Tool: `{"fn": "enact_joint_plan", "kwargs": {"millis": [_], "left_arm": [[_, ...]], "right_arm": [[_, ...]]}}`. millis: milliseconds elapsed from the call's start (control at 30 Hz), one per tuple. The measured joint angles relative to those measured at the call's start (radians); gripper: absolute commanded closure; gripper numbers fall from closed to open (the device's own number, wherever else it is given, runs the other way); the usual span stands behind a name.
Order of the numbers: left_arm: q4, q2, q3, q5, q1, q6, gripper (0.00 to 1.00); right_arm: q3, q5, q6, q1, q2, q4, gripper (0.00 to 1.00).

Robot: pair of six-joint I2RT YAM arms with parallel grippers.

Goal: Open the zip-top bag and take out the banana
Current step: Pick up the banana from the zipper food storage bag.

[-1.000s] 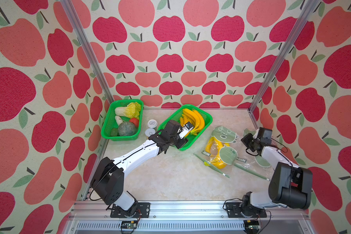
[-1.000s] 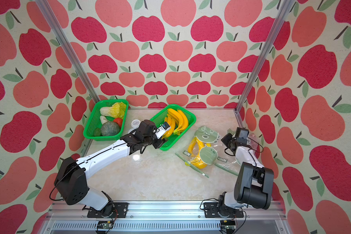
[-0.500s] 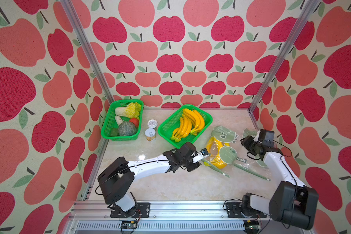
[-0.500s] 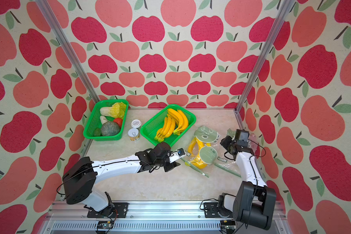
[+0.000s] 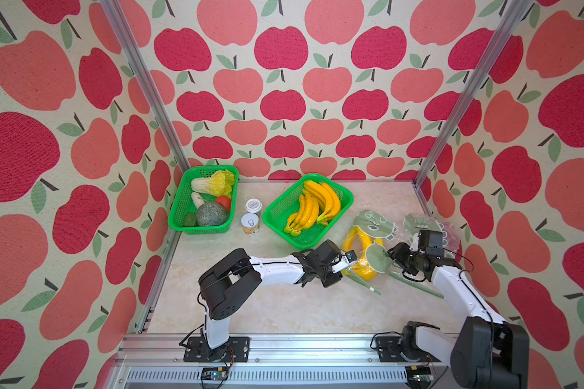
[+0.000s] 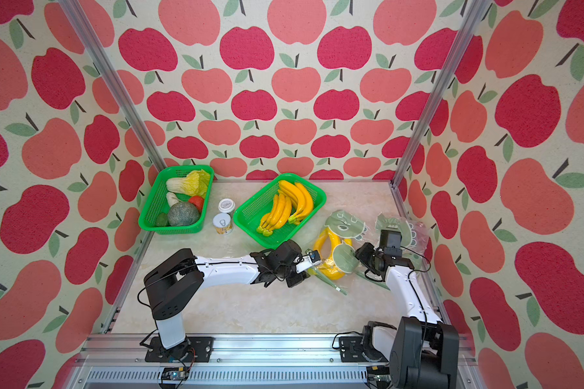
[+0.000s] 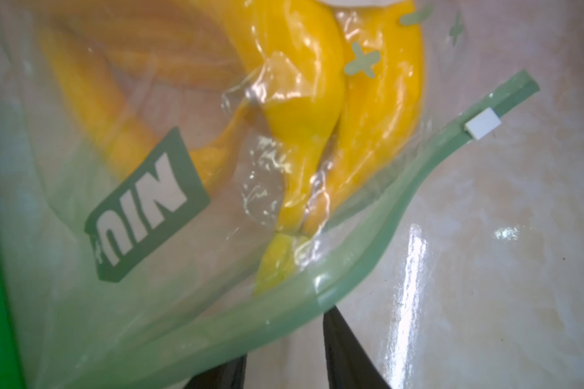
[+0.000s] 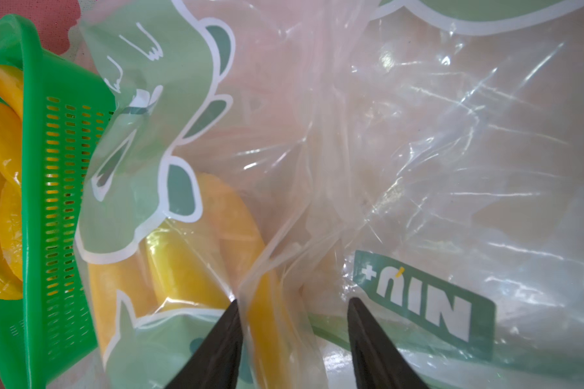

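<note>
Left claw (image 5: 349, 257) relocated from basket (image 5: 277, 208) to zip-top bag (image 5: 373, 220); seal (image 7: 351, 269) at its tips; jaws half-parted, empty. Right claw (image 5: 392, 252) widened astride film. Banana (image 5: 361, 239) enclosed; unsealing pending.

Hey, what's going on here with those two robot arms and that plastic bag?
The robot is trying to get into a clear zip-top bag that has yellow bananas inside. The left gripper sits with its jaws apart right at the bag's green zip strip. The right gripper, also open, faces the bag from the opposite side. Nothing has come out yet, and I can't tell whether the zip is open.
</note>
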Motion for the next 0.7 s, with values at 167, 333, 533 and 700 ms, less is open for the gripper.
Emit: {"fn": "enact_joint_plan", "kwargs": {"millis": [167,333,533,700], "left_arm": [[0.027,0.033,0.046,0.016,0.000,0.012,0.47],[0.028,0.101,0.127,0.056,-0.006,0.019,0.46],[0.006,0.155,0.193,0.119,-0.006,0.037,0.75],[0.003,0.153,0.192,0.141,-0.014,0.050,0.83]], "right_arm": [[0.000,-0.002,0.000,0.000,0.032,0.011,0.46],[0.002,-0.009,0.000,-0.001,0.049,0.024,0.46],[0.002,-0.011,0.000,-0.002,0.053,0.040,0.46],[0.008,-0.046,0.000,-0.053,0.053,0.045,0.46]]}}
